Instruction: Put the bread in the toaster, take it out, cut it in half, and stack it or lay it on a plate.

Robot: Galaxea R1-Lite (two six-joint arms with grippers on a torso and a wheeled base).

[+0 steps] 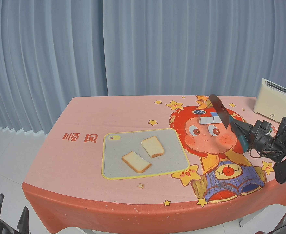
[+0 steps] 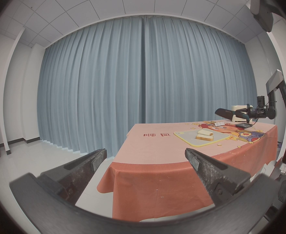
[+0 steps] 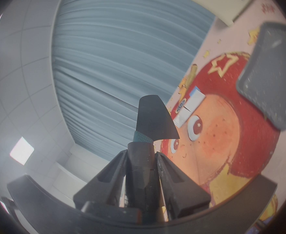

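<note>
Right end effector is closed on the handle of a knife, the dark blade held raised above the right side of the surface. Left end effector is held wide open and empty off the near left corner. A near bread half and a far bread half are laid close together on the cutting board; the toaster is placed at the far right.

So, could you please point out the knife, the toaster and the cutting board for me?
knife (image 1: 220,110), head view, middle of the dark blade.
toaster (image 1: 272,105), head view, its cream side wall.
cutting board (image 1: 173,155), head view, bare grey surface near its right edge.
</note>
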